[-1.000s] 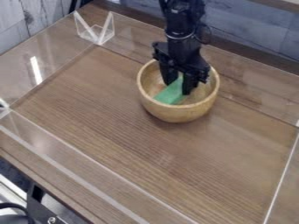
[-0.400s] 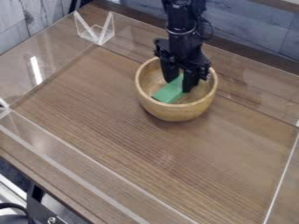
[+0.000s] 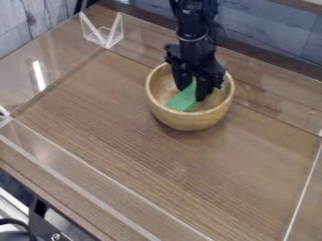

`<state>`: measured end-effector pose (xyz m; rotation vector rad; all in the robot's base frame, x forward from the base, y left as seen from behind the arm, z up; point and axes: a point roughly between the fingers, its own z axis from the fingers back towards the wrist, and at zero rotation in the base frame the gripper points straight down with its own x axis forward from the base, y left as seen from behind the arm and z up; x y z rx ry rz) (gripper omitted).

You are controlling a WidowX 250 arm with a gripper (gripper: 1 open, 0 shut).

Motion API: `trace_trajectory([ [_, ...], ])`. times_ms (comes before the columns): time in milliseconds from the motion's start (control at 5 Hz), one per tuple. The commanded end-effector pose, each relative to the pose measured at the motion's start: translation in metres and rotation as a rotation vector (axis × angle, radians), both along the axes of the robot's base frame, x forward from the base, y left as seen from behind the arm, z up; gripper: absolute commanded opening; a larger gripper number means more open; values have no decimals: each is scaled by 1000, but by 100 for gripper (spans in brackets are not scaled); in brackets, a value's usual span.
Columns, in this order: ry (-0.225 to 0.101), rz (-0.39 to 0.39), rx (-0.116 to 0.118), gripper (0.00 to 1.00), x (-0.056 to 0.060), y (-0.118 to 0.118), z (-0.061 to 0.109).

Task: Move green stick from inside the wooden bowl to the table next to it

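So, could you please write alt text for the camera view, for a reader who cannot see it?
A black robot gripper reaches down into a round light tan wooden bowl, shut on a small bright green rectangular stick inside. The bowl stands on a dark brown wood-grain table edged by clear plastic walls.

The pincer [image 3: 198,88] hides the green stick's [image 3: 185,99] upper end (arm cropped above).

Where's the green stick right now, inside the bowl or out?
Inside. The green stick leans within the wooden bowl, under the gripper reaching in.
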<state>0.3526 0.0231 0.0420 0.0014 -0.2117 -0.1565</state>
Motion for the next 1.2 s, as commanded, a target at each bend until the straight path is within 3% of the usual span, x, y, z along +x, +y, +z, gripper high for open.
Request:
trace_trajectory([
  [0, -17, -1, 9, 0, -2, -2, 1],
  [200, -11, -7, 9, 0, -6, -12, -1],
  [600, 2, -100, 7, 0, -9, -20, -20],
  [1000, 17, -25, -2, 0, -13, -8, -47],
])
